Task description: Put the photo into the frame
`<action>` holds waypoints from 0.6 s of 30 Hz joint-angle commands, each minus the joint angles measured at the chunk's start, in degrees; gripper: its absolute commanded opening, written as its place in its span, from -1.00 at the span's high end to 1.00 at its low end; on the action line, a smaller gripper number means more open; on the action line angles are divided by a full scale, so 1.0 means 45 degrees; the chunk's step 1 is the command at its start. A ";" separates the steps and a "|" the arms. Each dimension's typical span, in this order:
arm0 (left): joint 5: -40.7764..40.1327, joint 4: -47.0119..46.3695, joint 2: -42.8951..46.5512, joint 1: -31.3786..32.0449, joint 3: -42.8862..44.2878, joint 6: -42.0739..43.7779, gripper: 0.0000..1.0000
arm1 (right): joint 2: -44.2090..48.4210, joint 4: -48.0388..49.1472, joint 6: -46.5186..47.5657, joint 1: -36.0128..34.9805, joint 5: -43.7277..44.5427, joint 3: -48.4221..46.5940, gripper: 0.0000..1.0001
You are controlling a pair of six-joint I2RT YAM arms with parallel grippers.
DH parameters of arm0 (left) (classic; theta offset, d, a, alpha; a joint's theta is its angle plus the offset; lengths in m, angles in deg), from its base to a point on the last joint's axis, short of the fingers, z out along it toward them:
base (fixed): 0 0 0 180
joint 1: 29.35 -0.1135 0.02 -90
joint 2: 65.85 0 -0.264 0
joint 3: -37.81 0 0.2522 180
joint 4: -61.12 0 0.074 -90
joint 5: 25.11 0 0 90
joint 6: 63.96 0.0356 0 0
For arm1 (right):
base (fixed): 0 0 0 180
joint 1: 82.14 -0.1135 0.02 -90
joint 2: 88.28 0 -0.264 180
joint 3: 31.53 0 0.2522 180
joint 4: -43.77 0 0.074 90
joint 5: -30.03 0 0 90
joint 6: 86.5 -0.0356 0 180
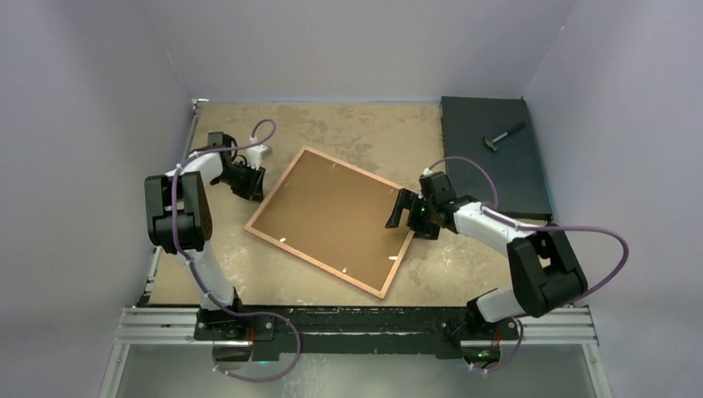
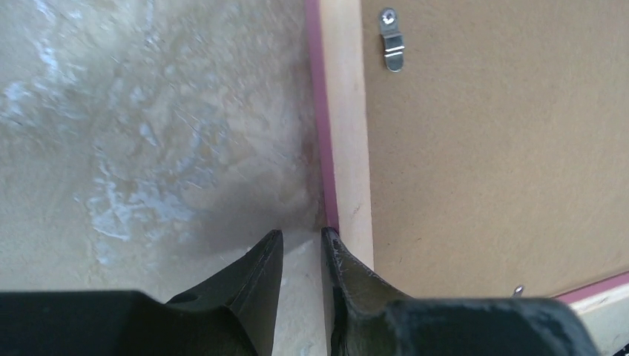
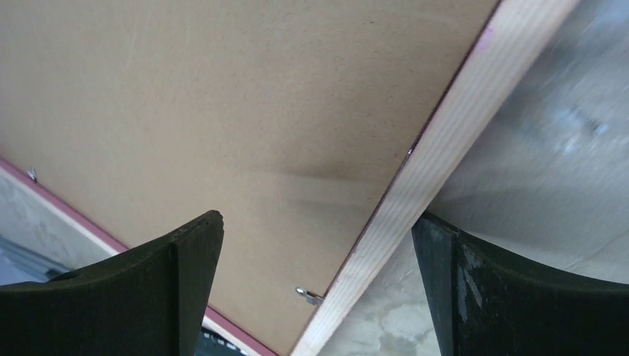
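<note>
The frame (image 1: 315,261) is lying flat near the middle of the table (image 1: 365,124), pale wood back facing up, with a brown backing board (image 1: 332,215) sitting inside its rim. It is lying askew to the table's edges, its long axis running from the far left toward the near right. Small metal clips (image 2: 392,48) are showing on the board near the rim. A black mat (image 1: 489,170) is occupying the far right corner, well apart from the frame, and a small hammer (image 1: 504,137) is resting on it. The left gripper (image 1: 249,184) is hanging at the frame's left short edge, jaws parted only narrowly around bare table, one fingertip (image 2: 331,241) touching the pink rim. The right gripper (image 1: 400,211) is straddling the right short edge with jaws spread wide, gripping nothing.
</note>
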 commanded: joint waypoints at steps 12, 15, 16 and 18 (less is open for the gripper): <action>-0.0429 0.1993 0.3241 -0.0096 -0.1832 0.0753 0.45 | -0.0850 -0.0736 0.2074 0.0541 0.1903 -0.2867 -0.98; -0.0193 0.1946 0.3547 -0.0685 -0.1050 0.0230 0.34 | -0.0294 -0.1475 0.2311 0.0559 0.2787 -0.3650 -0.98; 0.0126 0.2006 0.3562 -0.0792 -0.0850 0.0140 0.31 | -0.0119 -0.1635 0.2340 0.0559 0.2984 -0.3894 -0.98; 0.1086 0.2237 0.3485 -0.0839 -0.0681 0.0015 0.27 | 0.0121 -0.1401 0.2461 0.0530 0.3524 -0.4344 -0.98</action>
